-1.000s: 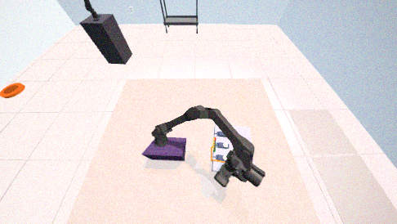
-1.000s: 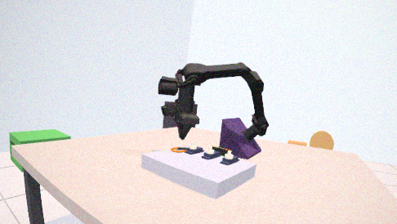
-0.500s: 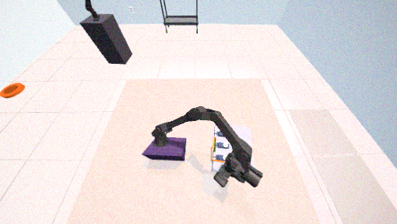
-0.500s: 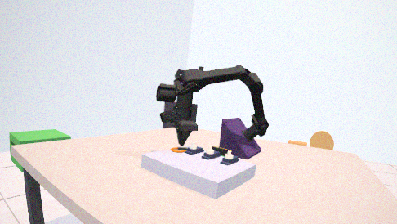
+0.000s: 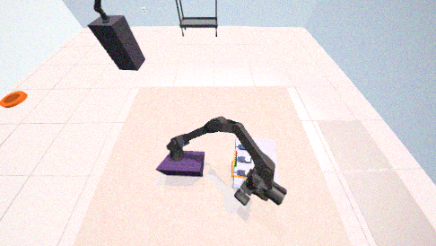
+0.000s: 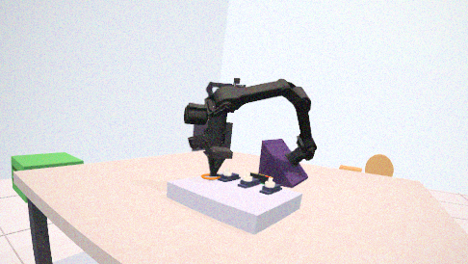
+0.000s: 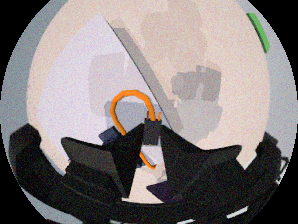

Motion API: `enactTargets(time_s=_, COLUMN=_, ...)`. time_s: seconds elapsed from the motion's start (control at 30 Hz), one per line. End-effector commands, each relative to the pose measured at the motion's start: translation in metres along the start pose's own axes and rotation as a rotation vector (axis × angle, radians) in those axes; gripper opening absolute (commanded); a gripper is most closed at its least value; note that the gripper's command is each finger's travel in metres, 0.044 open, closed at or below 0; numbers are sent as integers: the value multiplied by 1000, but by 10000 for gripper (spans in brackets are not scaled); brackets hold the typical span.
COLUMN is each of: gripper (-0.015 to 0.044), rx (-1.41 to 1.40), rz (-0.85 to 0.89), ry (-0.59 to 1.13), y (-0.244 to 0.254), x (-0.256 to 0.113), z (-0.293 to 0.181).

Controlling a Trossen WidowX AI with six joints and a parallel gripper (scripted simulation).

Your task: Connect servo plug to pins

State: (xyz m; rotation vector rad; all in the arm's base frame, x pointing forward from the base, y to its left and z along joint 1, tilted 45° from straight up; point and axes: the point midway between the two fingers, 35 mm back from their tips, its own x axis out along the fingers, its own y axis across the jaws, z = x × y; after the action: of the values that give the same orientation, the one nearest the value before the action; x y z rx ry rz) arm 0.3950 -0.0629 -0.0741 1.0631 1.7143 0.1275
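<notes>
My gripper (image 5: 244,190) (image 6: 214,174) (image 7: 152,127) points down at the pale block (image 5: 269,149) (image 6: 217,198) (image 7: 75,85) on the bench (image 5: 202,103) (image 6: 361,217) (image 7: 235,100), pinching the small dark plug (image 7: 152,134) between both fingertips. The plug is off the pins, near the block's edge. From it, the orange lead (image 5: 232,168) (image 6: 207,177) (image 7: 131,93) curves in a loop. A purple wedge (image 5: 188,163) (image 6: 276,161) stands left of the block in the top view. I can't make out the plug's holes.

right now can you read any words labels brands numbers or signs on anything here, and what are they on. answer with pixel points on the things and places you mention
None that can be read.
White holder (image 5: 268,148) (image 6: 231,204) (image 7: 70,90): no lettering to be made out.
Dark plug (image 7: 152,133): too small and blurred to tell.
Black arm (image 5: 253,144) (image 6: 262,92): no readable brand or number.
Purple block (image 5: 186,167) (image 6: 275,161): no text shows.
</notes>
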Motion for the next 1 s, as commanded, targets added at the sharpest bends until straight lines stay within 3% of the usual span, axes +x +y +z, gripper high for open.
enactTargets(time_s=0.0, gripper=16, rx=5, rz=5, ry=-2, y=0, x=0, z=0)
enactTargets(time_s=0.67, gripper=0, rx=11, rz=3, ry=-2, y=0, x=-58, z=0)
enactTargets(time_s=0.97, gripper=0, rx=249, rz=3, ry=-2, y=11, x=-63, z=-17)
